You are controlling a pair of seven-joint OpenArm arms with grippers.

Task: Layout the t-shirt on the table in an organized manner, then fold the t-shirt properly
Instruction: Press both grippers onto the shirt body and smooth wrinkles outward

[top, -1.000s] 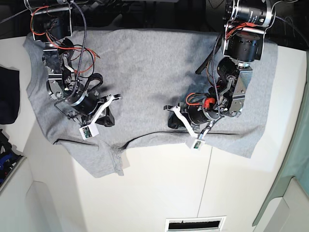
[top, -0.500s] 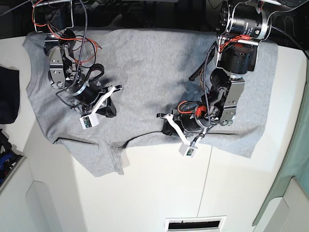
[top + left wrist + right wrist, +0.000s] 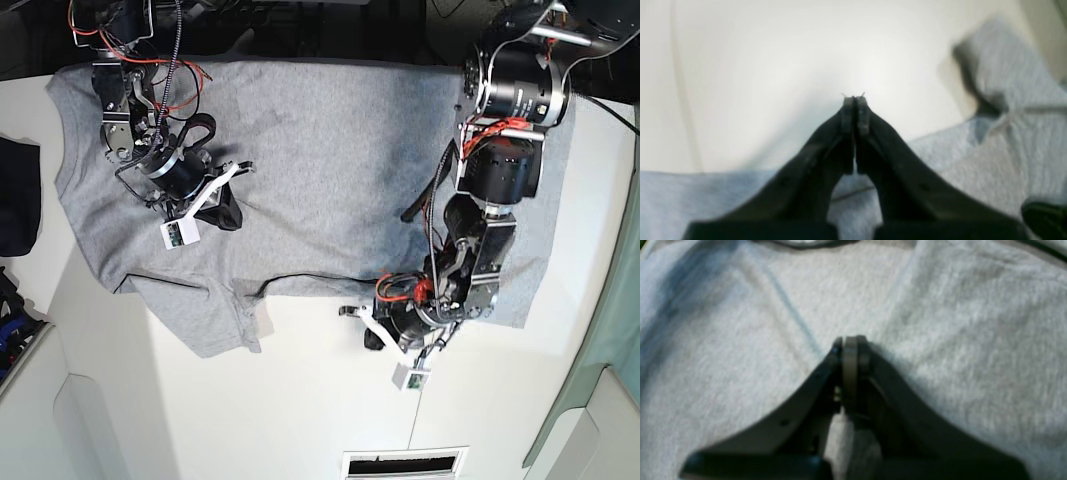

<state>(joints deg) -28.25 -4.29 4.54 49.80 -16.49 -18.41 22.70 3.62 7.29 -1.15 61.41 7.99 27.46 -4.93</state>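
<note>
The light grey t-shirt (image 3: pixel 330 170) lies spread across the back half of the white table (image 3: pixel 300 400), with one sleeve pointing toward the near edge at lower left. My left gripper (image 3: pixel 370 337) is shut and sits just past the shirt's near hem, over bare table. In the left wrist view its tips (image 3: pixel 855 100) meet over the white table (image 3: pixel 756 83), with the t-shirt (image 3: pixel 1023 150) below and to the right. My right gripper (image 3: pixel 228 212) is shut and rests on the shirt's left part. In the right wrist view its tips (image 3: pixel 850 343) are pressed together over the t-shirt (image 3: pixel 957 323).
A dark navy cloth bundle (image 3: pixel 18 195) lies at the table's left edge. A thin seam (image 3: pixel 425 390) runs down the tabletop to a slotted vent (image 3: pixel 405 463) at the near edge. The left arm's big motor housing (image 3: pixel 505 150) stands over the shirt's right side.
The left arm has swung toward the near edge, carrying its shut gripper off the shirt onto bare table. The right arm has drawn back over the shirt.
</note>
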